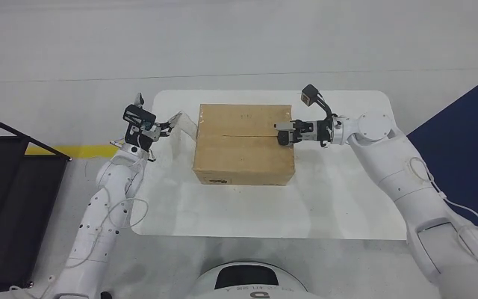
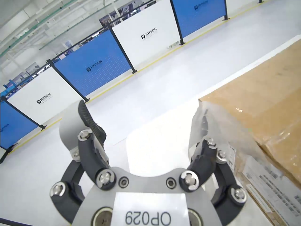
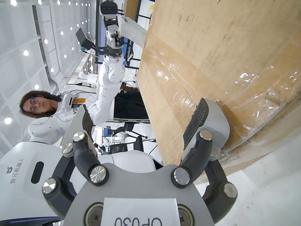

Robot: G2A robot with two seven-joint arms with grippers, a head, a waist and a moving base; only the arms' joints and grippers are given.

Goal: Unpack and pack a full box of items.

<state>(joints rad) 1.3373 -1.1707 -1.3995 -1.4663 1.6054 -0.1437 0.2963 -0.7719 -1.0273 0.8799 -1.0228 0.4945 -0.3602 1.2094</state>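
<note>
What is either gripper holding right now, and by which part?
Nothing is held. The left gripper and the right gripper are both open at opposite ends of the closed cardboard box, with nothing between their fingers.

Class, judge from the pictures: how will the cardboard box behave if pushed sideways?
Probably slides flat rather than tipping: the cardboard box is wide and low on the smooth table. Its glossy tape may feel slippery.

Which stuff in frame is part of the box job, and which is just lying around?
Job:
- cardboard box, closed and taped
- left gripper, open at one end
- right gripper, open at the other end

Lying about:
- white table under the box
- black frame
- blue partition
</note>
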